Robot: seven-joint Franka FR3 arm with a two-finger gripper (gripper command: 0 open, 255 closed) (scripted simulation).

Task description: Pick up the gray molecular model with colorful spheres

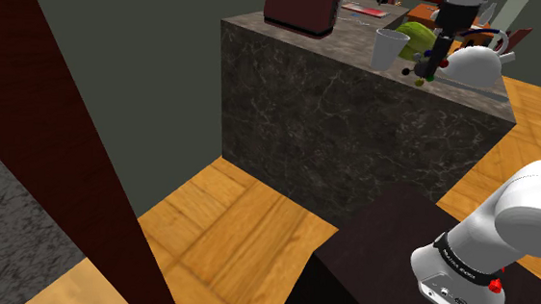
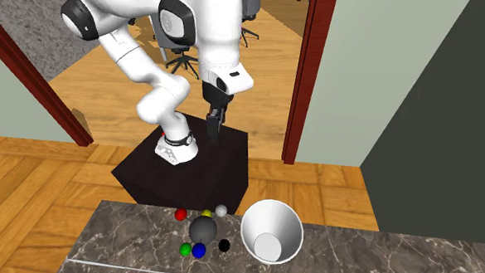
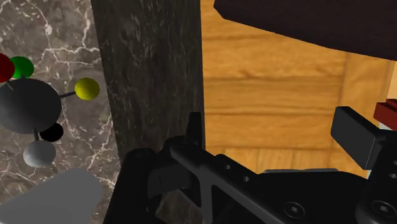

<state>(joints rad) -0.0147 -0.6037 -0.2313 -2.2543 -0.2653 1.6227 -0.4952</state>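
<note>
The molecular model (image 2: 203, 231) lies on the dark marble counter (image 2: 361, 252): a big gray ball with small red, yellow, green, blue, black and pale gray spheres on short rods. In the shoulder view the model (image 1: 425, 68) sits near the counter's front edge, close beside my gripper (image 1: 441, 46). In the wrist view the model (image 3: 28, 105) lies off to one side of my gripper (image 3: 273, 133), which hangs over the counter's edge and the wooden floor. My fingers stand apart with nothing between them. My gripper (image 2: 212, 131) hovers low beside the model.
A white cup (image 2: 271, 230) stands right beside the model on the counter. In the shoulder view, a white teapot-like vessel (image 1: 476, 64), a green object (image 1: 416, 34) and a dark red appliance (image 1: 302, 5) also stand there. The black stand (image 2: 188, 171) is close to the counter.
</note>
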